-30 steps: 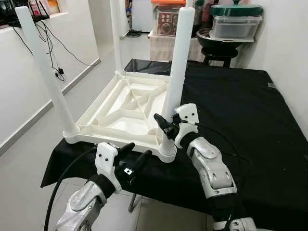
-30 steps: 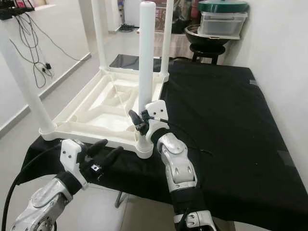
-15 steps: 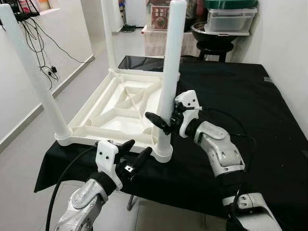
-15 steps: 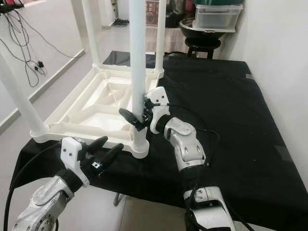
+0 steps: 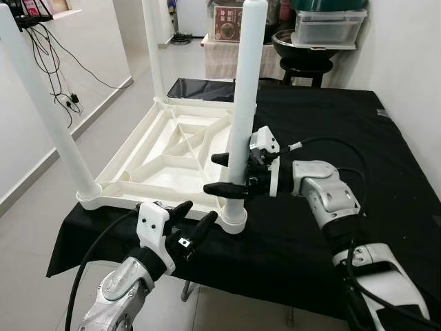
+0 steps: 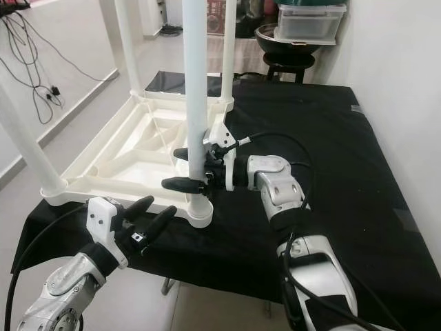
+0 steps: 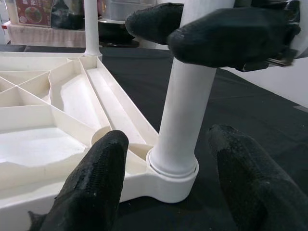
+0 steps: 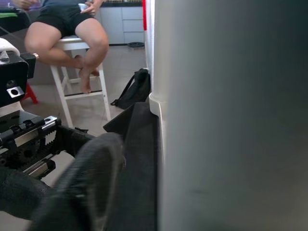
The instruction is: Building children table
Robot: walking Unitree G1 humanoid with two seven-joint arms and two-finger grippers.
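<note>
table: white top (image 5: 165,162) is laid upside down at the edge of the black cloth (image 5: 331,131), so leg sockets face up.
leg: near leg (image 5: 242,103) is stood upright in the corner socket (image 7: 174,169).
right gripper (image 5: 224,174): fingers are set on either side of the leg low down, open around it, likely to seat or steady it.
left gripper (image 5: 194,222): held open, just short of the socket, touching nothing; probably kept ready to brace the corner.
</note>
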